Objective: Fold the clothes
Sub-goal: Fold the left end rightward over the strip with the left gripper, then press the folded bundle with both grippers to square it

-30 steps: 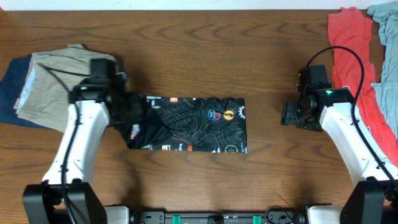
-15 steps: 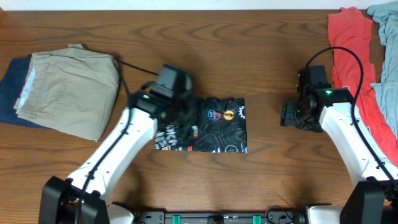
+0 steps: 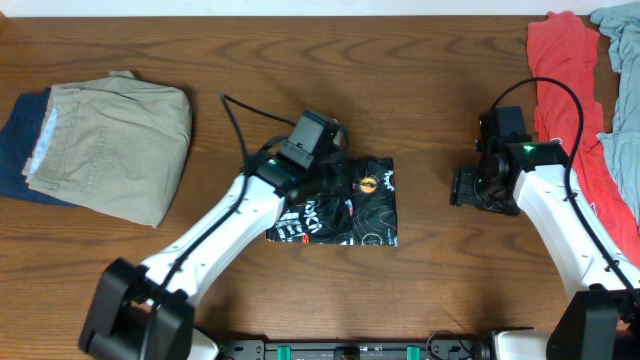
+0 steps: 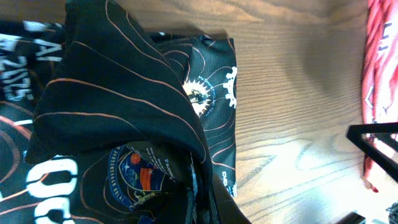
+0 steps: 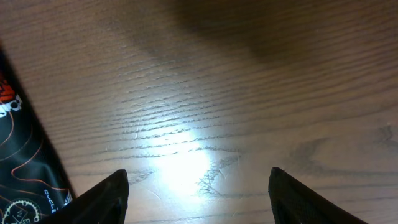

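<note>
The black jersey (image 3: 368, 205) with thin orange contour lines, white lettering and small logos lies on the table's middle, partly folded. My left gripper (image 3: 325, 185) is shut on the jersey's left end and holds it over the right half; the lifted cloth covers part of the left wrist view (image 4: 118, 99), and the fingers (image 4: 198, 196) are buried in the fabric. My right gripper (image 3: 462, 185) is open and empty over bare wood to the right of the jersey. Its fingertips (image 5: 198, 193) frame the table, with the jersey's edge (image 5: 22, 149) at the left.
A folded stack of tan trousers (image 3: 110, 140) on blue cloth (image 3: 15, 145) lies at the far left. A red garment (image 3: 565, 90) and a grey-blue one (image 3: 620, 60) lie at the far right edge. The wooden table (image 3: 300, 60) is brown.
My left gripper has carried the jersey's left end rightward over the rest, from the far left to above the middle. The jersey's visible length has shrunk. The right arm has not moved.
</note>
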{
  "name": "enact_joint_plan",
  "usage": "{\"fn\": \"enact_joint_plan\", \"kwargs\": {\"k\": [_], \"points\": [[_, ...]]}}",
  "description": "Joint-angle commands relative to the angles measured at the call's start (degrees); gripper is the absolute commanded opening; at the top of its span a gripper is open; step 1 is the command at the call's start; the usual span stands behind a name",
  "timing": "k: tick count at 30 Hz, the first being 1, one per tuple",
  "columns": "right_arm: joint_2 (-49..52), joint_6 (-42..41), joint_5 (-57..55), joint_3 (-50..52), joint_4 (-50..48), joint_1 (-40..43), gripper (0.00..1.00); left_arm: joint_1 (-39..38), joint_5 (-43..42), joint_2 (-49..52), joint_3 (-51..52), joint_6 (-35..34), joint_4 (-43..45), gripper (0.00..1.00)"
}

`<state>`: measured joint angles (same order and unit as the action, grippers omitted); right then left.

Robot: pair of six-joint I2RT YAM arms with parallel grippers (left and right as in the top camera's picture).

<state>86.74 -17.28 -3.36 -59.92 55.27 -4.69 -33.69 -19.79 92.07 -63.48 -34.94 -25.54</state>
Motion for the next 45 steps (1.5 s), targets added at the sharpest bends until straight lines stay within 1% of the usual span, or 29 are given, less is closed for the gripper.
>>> {"fn": "enact_joint_plan", "kwargs": {"k": [1,9,11,12,14,16,19,22,26,28,29,31,32,35,39,41,44,45], "points": [[0.31,1.07,0.61,0.04,0.02,0.98,0.7,-1.44,-0.57,2.1,-0.87,-1.01,1.4,0.06],[0.31,1.07,0.85,0.04,0.0,0.98,0.7,-4.24,-0.55,4.81,-0.87,-1.01,6.84,0.07],[0.31,1.07,0.85,0.04,0.0,0.98,0.7,-4.79,-0.55,5.14,-0.87,-1.01,7.61,0.17],[0.31,1.09,1.05,0.04,-0.04,0.98,0.73,-5.01,-0.57,5.18,-0.87,-0.98,7.98,0.29],[0.31,1.99,2.58,0.04,-0.72,0.98,0.77,-5.16,-0.57,5.09,-0.9,-0.79,9.16,0.43],[0.31,5.51,8.37,0.04,-2.93,0.98,0.78,-4.13,-0.57,4.39,-0.94,1.11,9.9,0.47],[0.31,12.17,20.44,0.04,-6.19,0.72,0.78,0.02,-0.57,1.77,-1.16,3.34,9.18,0.49],[0.31,17.66,32.02,0.04,-9.16,-0.42,0.77,6.34,-0.55,-1.64,-1.16,4.48,6.12,0.5],[0.31,18.23,37.33,0.04,-12.28,-3.96,0.76,15.13,-0.55,-4.13,-1.16,4.46,0.39,0.5],[0.42,18.23,36.96,0.04,-14.05,-7.5,0.76,19.04,-0.55,-4.04,-1.09,4.48,-2.45,0.51],[0.52,18.23,36.52,0.04,-14.64,-8.83,0.76,20.37,-0.52,-3.82,-0.92,4.5,-3.19,0.54],[1.01,18.16,33.07,0.04,-16.11,-12.68,0.75,22.82,-0.52,-3.23,-0.35,4.5,-4.63,0.54],[1.44,17.25,29.44,0.04,-16.9,-14.88,0.74,23.67,-0.52,-2.84,-0.11,4.5,-5.16,0.54],[3.67,13.97,20.63,0.04,-19.3,-19.56,0.73,24.57,-0.52,-1.68,0.81,4.59,-5.7,0.55],[7.72,8.83,10.69,0.04,-21.9,-22.77,0.7,24.46,-0.55,-0.57,2.12,4.92,-5.77,0.56],[10.05,6.73,8.11,0.04,-23.58,-23.39,0.65,24.46,-0.52,-0.33,2.95,4.92,-5.75,0.55],[12.68,6.56,8.07,0.04,-26.12,-23.41,0.53,24.46,-0.55,-0.33,3.93,4.94,-5.75,0.56],[13.27,6.54,8.07,0.04,-26.71,-23.39,0.51,24.46,-0.55,-0.33,4.04,4.92,-5.84,0.55]]}}
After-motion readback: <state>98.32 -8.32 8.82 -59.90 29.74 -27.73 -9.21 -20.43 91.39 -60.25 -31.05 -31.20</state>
